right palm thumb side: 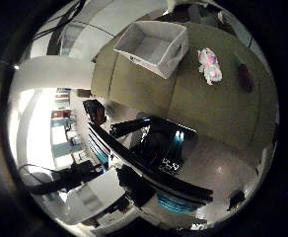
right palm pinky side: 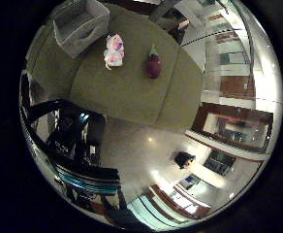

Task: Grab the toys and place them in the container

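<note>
Olive table (right palm pinky side: 127,87) far below the palm. On it: gray bin (right palm thumb side: 154,45) empty, pastel plush toy (right palm pinky side: 114,50) just beside the bin, purple eggplant toy (right palm pinky side: 154,65) farther along. Cannot tell how the hand's fingers stand.

An olive table (right palm pinky side: 132,92) carries a grey container (right palm thumb side: 154,47), pastel plush toy (right palm pinky side: 114,50) and eggplant toy (right palm pinky side: 154,64).

open table (right palm pinky side: 132,92) around 2 toys (right palm pinky side: 114,50)

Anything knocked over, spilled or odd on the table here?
Nothing stands out. The grey container sits upright and looks empty; the pastel plush toy and the eggplant toy lie apart on the table, outside it.
</note>
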### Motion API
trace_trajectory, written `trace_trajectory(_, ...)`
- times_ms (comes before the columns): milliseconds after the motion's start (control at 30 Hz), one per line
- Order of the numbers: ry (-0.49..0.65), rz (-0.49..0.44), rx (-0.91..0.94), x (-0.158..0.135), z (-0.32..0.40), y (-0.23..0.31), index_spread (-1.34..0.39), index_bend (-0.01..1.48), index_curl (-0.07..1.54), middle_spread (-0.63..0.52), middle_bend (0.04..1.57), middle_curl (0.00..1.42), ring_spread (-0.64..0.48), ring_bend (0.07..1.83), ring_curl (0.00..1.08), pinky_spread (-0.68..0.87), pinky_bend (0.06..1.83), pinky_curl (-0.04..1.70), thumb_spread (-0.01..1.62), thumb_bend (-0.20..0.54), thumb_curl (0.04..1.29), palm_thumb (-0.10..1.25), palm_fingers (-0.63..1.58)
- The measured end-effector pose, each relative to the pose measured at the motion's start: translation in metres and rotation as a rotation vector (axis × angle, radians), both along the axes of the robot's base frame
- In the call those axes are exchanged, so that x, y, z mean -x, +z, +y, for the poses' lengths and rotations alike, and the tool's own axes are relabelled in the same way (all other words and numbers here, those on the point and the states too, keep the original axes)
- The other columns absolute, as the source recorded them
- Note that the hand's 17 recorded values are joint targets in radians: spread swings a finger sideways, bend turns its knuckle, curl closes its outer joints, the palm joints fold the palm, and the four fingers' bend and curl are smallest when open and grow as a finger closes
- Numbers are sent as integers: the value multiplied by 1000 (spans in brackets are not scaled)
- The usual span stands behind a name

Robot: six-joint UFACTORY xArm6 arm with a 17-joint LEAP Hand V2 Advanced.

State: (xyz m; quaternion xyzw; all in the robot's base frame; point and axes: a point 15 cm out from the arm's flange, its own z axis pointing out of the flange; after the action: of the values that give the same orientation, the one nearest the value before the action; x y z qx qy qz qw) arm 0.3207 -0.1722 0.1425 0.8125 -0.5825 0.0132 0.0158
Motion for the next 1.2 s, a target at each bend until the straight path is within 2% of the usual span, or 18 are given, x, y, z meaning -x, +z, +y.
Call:
trace_trajectory(300,-1,-5,3,-5,-4,5,-366,190,343,70,189,303,175,186,224,317,413,135,1062,-20,273,336,76)
trace_trajectory(333,-21,-21,11,-17,-20,12,-364,193,345,69,191,304,175,185,223,319,415,136,1063,-21,272,337,86)
trace_trajectory(567,-98,-38,10,-49,-65,16,-342,172,322,92,193,306,192,232,245,332,414,138,1075,-26,260,293,170)
trace_trajectory(1000,-389,-91,-54,-127,-152,-14,-220,162,295,161,196,317,205,271,256,346,458,127,1093,-19,271,356,181)
trace_trajectory(1200,-508,-37,-102,-130,-151,-60,-169,175,308,216,180,294,228,269,256,387,495,131,1128,-14,284,455,109)
